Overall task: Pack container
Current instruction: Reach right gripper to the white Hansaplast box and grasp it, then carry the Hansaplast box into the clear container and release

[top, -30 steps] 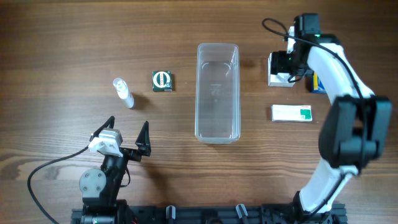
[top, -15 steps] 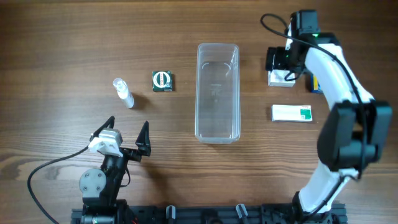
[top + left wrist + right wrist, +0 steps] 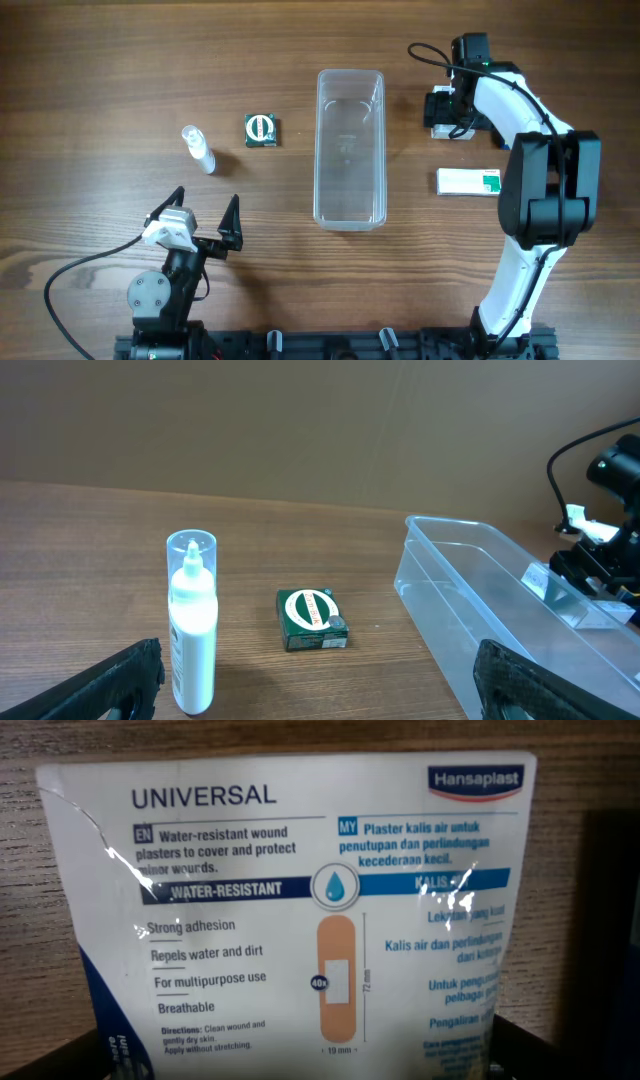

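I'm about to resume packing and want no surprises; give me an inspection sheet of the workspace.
Surface: wooden table, no spills seen.
Job's things: container, clear, upright, empty, mid-table.
Clutter: capped bottle and green box to its left; white-green box and plaster pack to its right.
Claws: left claw open, near its base; right claw over the plaster pack, grip cannot be told.
Cables: black cable trails from the left base; looped cable at the right wrist.
Surroundings: plain brown wall.

bottle (image 3: 192, 622) before left hand (image 3: 206, 197), container (image 3: 320, 150) (open-topped) nearby
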### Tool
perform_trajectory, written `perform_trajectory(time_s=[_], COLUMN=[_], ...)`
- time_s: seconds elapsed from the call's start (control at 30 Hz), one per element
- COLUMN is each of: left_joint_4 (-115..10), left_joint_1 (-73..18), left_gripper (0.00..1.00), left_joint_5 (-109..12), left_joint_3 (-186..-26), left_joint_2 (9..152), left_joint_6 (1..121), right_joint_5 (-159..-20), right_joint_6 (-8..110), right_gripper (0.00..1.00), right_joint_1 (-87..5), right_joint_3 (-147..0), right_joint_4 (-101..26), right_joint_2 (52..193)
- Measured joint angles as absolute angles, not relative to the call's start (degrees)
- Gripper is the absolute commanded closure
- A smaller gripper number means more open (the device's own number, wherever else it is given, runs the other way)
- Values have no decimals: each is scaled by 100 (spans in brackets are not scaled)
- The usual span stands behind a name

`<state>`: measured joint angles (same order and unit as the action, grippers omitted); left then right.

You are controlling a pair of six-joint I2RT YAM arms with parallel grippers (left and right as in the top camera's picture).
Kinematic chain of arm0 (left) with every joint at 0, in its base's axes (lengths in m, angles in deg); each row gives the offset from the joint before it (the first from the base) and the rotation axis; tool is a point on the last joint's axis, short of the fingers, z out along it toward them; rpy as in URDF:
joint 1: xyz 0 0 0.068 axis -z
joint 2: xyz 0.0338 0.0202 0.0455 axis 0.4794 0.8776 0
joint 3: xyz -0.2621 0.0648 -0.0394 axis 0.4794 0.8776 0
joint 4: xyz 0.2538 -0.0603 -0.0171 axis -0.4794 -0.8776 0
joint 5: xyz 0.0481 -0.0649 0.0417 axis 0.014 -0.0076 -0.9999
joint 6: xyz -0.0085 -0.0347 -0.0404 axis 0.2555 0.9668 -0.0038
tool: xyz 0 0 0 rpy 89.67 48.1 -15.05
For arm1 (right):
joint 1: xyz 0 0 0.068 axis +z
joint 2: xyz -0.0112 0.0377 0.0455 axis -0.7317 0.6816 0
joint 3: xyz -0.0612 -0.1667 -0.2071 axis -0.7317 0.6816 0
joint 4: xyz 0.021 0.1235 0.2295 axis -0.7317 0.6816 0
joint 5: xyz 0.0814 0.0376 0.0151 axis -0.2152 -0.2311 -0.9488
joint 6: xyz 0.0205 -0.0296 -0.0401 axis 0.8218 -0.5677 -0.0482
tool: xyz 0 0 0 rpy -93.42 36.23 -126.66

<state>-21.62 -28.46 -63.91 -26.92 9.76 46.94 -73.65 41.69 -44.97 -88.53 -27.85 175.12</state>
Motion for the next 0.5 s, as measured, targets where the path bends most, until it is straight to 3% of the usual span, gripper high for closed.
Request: perform_trajectory(time_s=[0.37,0.5], left_joint_4=[-2162,-2162], left_joint_1=[-2846,-2846], left_gripper=[0,0], left_joint_5=[-6391,-6391], left_joint_3=[-2692,-2692], left_joint_2=[976,980], left_joint_6=[4692,4692], right_joint_5=[-7361,-7579], right_joint_6=[4151,4195], right_gripper=[23,24], right_joint_1=[-4497,-4394], right_joint_3=[-8853,-8846], right_joint_4=[-2552,-1730], right_joint_2=[17385,16010])
